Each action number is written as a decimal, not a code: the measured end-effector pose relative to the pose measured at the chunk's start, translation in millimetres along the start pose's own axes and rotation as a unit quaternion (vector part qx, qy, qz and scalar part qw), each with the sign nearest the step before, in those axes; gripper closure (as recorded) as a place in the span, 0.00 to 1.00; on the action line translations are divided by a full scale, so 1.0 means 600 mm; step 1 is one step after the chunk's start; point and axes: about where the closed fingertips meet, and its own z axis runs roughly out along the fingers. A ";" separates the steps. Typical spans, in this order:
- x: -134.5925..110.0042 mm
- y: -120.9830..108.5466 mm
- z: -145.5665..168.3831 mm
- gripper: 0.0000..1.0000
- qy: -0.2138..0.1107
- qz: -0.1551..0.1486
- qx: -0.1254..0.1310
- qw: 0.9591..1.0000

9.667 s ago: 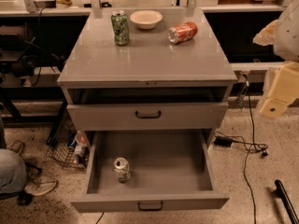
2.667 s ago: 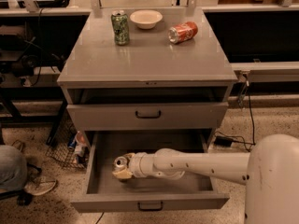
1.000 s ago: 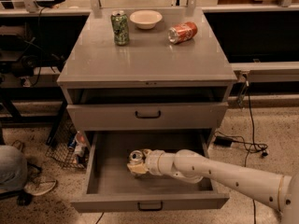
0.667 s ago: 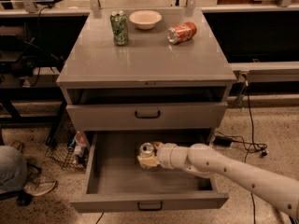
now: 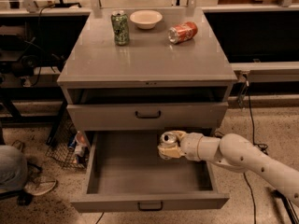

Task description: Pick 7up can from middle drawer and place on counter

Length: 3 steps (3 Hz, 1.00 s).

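The 7up can (image 5: 167, 139), pale with a silver top, is held upright in my gripper (image 5: 169, 146) above the floor of the open middle drawer (image 5: 149, 202), near its back right. The gripper is shut on the can, and its cream fingers wrap the can's lower body. My white arm (image 5: 243, 158) reaches in from the right. The counter (image 5: 147, 55) is the glossy grey cabinet top above.
On the counter stand a dark green can (image 5: 120, 27), a white bowl (image 5: 146, 18) and an orange can (image 5: 182, 32) lying on its side. A shallower drawer (image 5: 148, 115) sits closed above the open one. A wire basket (image 5: 70, 148) and a person's leg (image 5: 16, 174) are at the left.
My gripper took hold of the can at the drawer's left side, lifted it off the drawer floor and carried it up and to the right.
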 end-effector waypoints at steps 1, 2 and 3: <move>0.000 0.000 0.000 1.00 0.000 0.000 0.000 1.000; -0.005 -0.004 -0.016 1.00 -0.007 0.003 0.006 1.000; -0.049 -0.014 -0.079 1.00 -0.024 -0.013 0.032 0.999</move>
